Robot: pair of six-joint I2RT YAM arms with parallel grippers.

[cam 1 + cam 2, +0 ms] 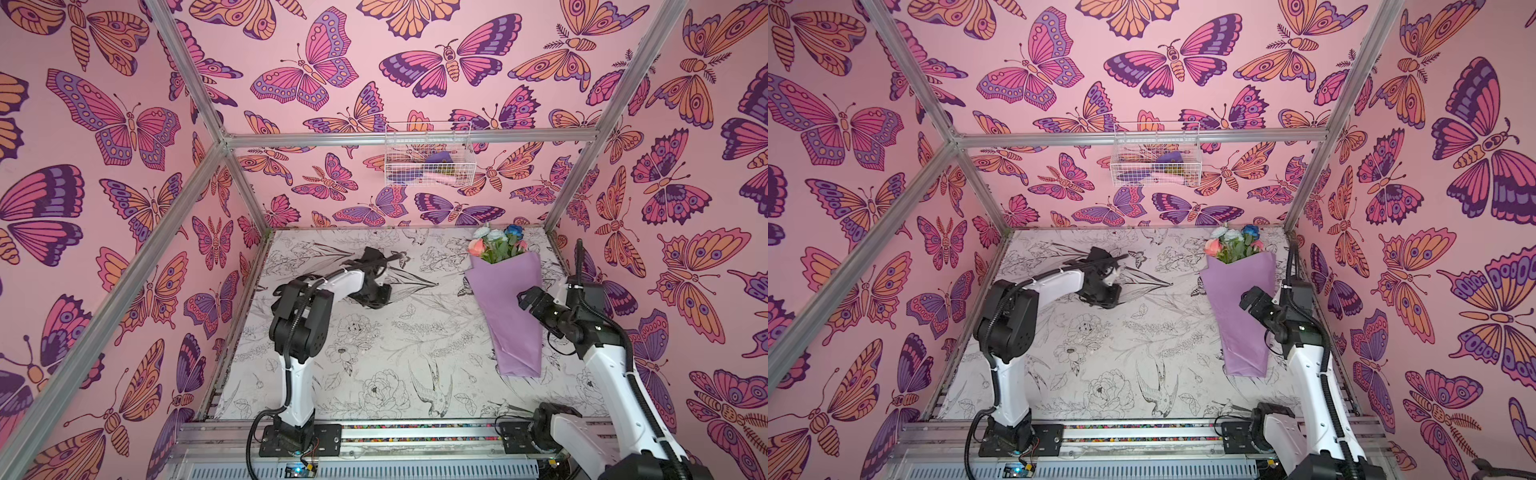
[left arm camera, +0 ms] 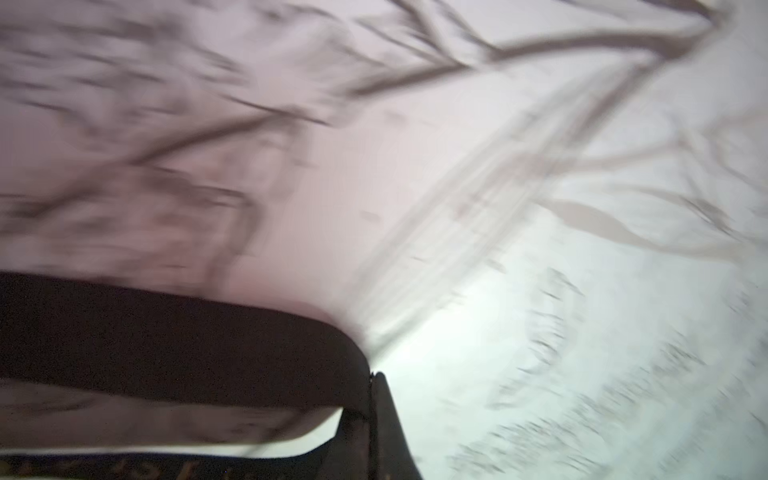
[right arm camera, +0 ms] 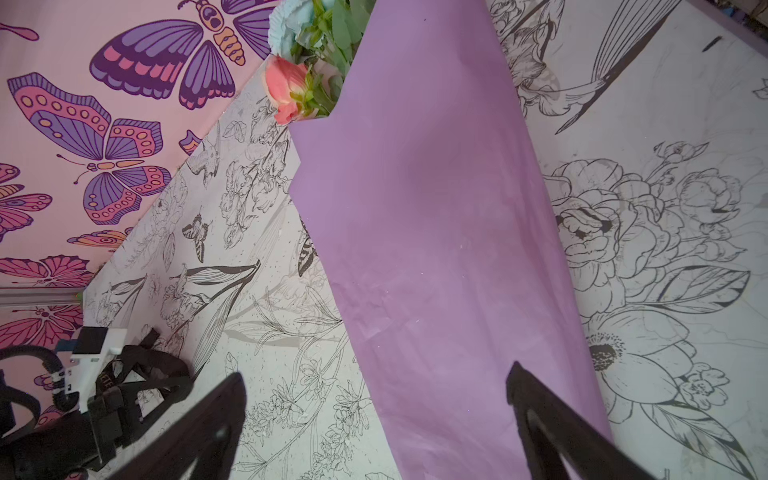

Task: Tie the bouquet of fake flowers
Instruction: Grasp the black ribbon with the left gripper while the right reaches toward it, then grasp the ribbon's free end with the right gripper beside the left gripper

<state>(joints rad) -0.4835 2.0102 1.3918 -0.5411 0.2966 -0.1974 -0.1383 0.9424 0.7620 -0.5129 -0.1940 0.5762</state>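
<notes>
The bouquet [image 1: 509, 299] is lying on the right part of the table [image 1: 374, 365], wrapped in lilac paper, with its blooms pointing toward the back wall. The right gripper [image 3: 376, 372] is hovering wide open over the middle of the wrap, holding nothing. The left gripper [image 2: 372, 376] is standing well apart from the bouquet, its jaws closed on a black ribbon [image 2: 166, 340].

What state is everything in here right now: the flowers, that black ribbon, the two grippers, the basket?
Bouquet: lying on the table, wrapped, not tied.
Ribbon: loose, one part pinched by the left gripper.
Left gripper: shut on the ribbon.
Right gripper: open, over the bouquet, holding nothing.
Basket: hanging up, a few things inside.
</notes>
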